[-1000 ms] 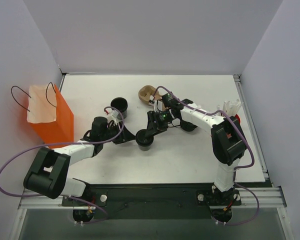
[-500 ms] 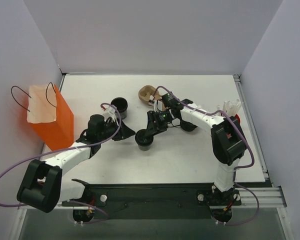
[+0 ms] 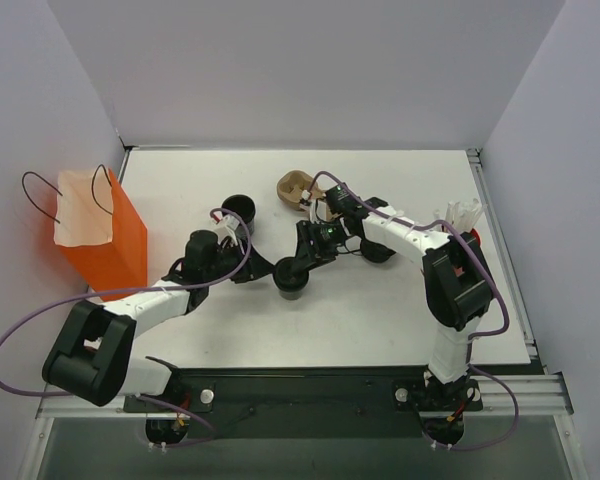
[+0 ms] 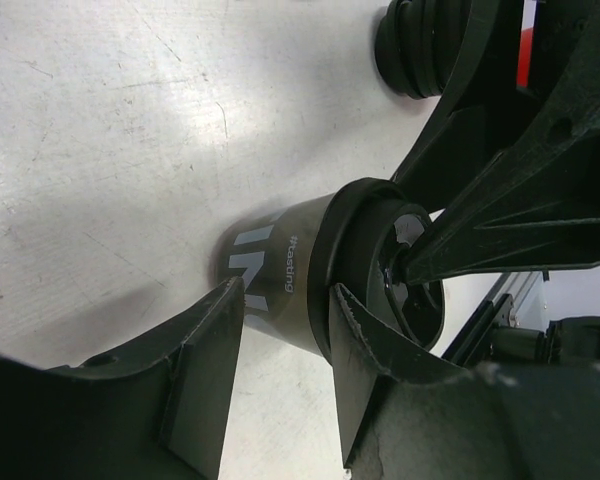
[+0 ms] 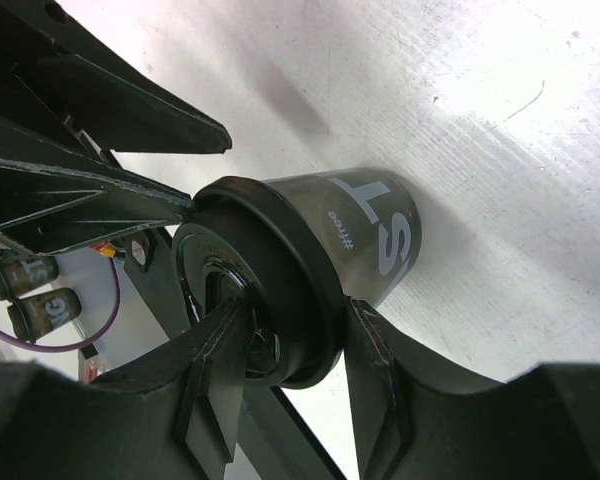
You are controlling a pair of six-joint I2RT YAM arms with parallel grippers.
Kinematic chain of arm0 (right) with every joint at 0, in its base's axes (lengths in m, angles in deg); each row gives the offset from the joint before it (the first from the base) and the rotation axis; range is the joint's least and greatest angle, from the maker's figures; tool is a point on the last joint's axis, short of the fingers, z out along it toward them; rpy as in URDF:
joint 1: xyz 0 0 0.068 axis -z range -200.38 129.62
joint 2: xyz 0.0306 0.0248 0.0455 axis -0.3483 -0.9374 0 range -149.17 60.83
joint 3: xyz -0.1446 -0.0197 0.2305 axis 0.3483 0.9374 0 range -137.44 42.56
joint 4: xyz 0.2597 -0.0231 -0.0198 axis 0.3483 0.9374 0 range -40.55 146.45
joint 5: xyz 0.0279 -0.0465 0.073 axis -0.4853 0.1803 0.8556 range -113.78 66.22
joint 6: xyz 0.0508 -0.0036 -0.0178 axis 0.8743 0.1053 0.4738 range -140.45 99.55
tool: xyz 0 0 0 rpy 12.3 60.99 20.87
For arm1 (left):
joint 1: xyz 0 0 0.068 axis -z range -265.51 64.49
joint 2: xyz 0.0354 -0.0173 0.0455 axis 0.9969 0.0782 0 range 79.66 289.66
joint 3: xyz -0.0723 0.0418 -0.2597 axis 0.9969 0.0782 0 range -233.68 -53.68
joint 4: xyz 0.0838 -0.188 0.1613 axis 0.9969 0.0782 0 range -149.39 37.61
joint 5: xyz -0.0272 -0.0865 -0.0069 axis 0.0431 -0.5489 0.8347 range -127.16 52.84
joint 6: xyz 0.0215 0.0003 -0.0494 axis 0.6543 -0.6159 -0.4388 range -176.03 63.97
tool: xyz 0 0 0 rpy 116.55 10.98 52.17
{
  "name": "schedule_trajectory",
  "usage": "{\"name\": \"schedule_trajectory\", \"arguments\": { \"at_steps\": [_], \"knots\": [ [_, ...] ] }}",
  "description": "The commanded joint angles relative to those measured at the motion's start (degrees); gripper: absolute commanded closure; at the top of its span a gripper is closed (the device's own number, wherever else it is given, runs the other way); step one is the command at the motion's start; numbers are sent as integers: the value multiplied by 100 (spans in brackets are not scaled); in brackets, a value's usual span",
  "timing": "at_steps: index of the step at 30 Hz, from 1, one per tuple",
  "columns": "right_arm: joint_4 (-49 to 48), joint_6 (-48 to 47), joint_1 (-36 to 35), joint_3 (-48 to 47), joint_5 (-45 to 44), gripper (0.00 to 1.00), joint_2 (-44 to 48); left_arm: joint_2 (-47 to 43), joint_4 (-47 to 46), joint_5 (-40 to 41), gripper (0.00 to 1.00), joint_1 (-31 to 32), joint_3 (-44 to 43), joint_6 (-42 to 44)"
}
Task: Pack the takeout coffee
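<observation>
White surface (image 3: 380, 320), loads of bare room toward the front edge. Left tool (image 3: 260, 268) back beside the coffee cup (image 3: 290, 283) again, half-open, tips flanking it. Right tool (image 5: 295, 330) pinching its lid, mid-surface.

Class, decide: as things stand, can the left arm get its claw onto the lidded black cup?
Probably yes. The left claw stands open with the takeout coffee just ahead of it; the right claw grips only the lid, leaving the cup wall free.

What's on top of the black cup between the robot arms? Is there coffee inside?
A round black lid sits on the cup. The lid covers the inside, so whether there is coffee cannot be seen.
</observation>
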Motion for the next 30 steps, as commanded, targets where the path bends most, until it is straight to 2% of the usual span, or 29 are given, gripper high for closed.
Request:
{"name": "schedule_trajectory", "arguments": {
  "at_steps": [1,13,16,19,24,25,30],
  "knots": [
    [-167,88,-58,265,-164,72,-91,191,177,567,53,338,178,9],
    [-1669,975,66,1856,-497,75,-135,596,836,2018,56,725,582,-334],
    [-2205,1404,22,2295,-735,76,119,649,767,2055,56,743,636,-387],
    [-2470,1783,-31,2585,-1104,75,506,543,836,1862,56,734,207,-273],
    [-2883,2311,-110,2911,-1560,77,964,210,1925,1852,52,532,-1085,184],
    [-2927,2373,-119,2947,-1631,77,1016,148,2344,1879,50,384,-1209,237],
    [-3191,2768,-215,3167,-1781,78,1113,-458,2972,1958,48,224,-1588,580]
  ]
}}
